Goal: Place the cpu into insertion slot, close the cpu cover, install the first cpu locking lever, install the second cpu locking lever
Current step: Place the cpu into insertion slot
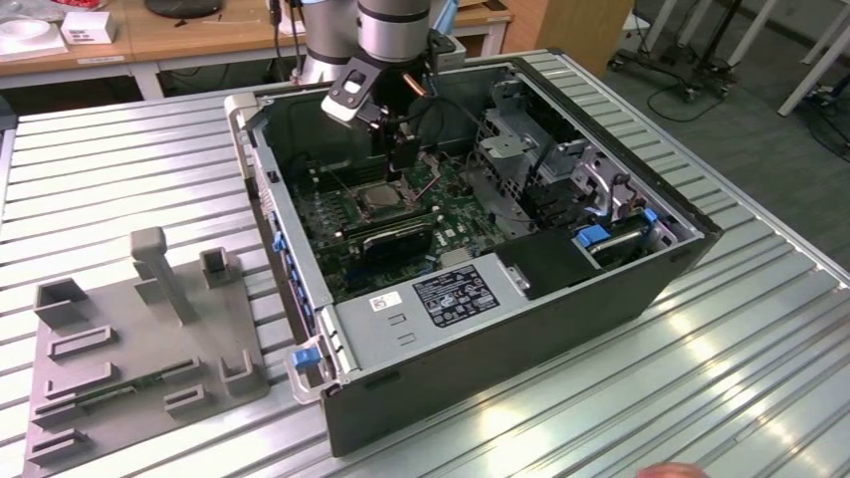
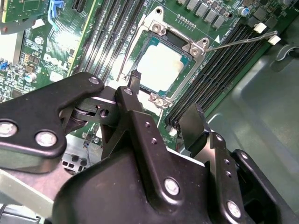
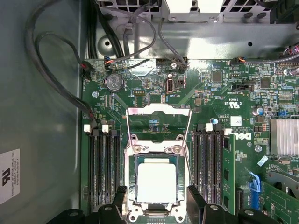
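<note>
Gripper (image 3: 157,198) hung spread, empty, over the seated chip (image 3: 156,181); cover (image 3: 159,110) lay open: thin stiff metal, probably best pushed at its free edge.

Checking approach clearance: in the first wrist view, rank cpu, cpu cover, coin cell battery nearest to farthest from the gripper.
1. cpu, seated in the insertion slot, between the open gripper's fingertips.
2. cpu cover, raised open just past the slot.
3. coin cell battery, beyond the cover, farthest out.
</note>
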Motion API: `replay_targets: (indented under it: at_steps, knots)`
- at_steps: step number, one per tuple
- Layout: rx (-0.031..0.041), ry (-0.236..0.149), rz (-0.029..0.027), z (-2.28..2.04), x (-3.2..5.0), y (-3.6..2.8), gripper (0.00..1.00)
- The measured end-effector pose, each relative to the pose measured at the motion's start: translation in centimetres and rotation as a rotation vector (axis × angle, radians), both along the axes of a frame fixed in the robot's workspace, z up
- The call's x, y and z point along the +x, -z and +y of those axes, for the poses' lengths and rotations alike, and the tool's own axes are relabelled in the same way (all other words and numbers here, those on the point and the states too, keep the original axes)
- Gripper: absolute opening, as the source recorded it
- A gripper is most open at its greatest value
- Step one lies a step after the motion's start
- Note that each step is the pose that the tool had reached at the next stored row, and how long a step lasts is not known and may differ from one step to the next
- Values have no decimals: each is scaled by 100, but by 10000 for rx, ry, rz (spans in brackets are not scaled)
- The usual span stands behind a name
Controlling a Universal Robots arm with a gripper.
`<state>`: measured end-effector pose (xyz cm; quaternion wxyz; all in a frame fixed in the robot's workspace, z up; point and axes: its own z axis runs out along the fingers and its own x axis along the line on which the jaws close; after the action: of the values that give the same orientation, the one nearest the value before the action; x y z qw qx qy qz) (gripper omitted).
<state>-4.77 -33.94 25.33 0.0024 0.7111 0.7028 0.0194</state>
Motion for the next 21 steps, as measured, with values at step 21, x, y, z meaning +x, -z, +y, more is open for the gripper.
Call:
replay_targets:
  at_steps: [21]
  knots:
    - [0, 0, 0, 0, 0, -6, 53]
